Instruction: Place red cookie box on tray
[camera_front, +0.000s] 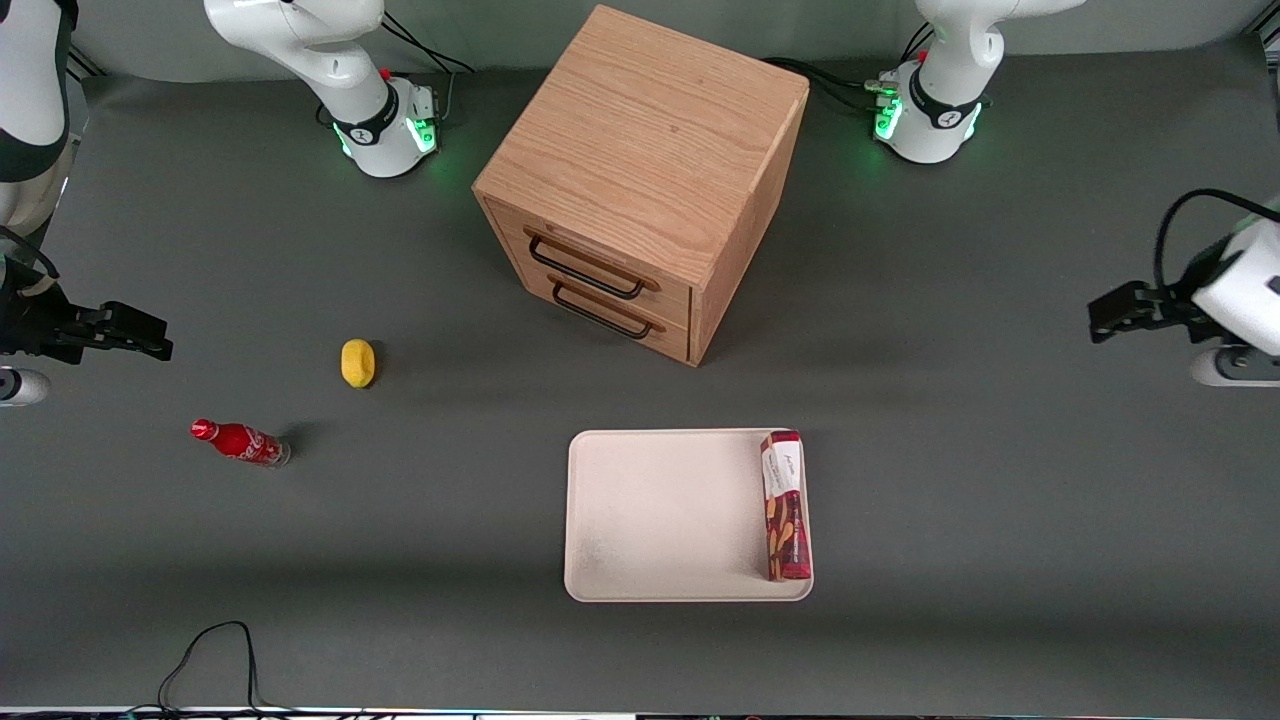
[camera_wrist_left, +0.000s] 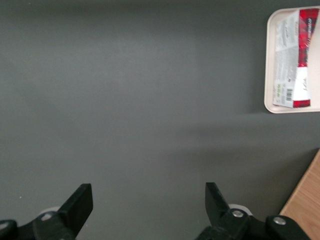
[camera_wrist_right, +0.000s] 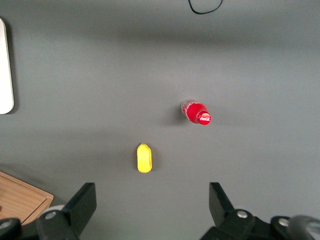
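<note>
— Reading the left arm's pose for me?

— I am seeing the gripper (camera_front: 1100, 322) hanging above bare table (camera_front: 1000, 420) at the working arm's end, fingers (camera_wrist_left: 80, 202) spread apart, holding nothing.

— Where is the red cookie box (camera_front: 785, 506) sitting?

— It is lying flat in the tray (camera_front: 660, 515), along the rim nearest the working arm, well apart from the gripper. Open mat is lying between them. The wooden drawer cabinet (camera_front: 640, 180) is standing farther from the front camera.

— Any print?

— A barcode is showing on the box's white panel; I am unable to read the lettering.
</note>
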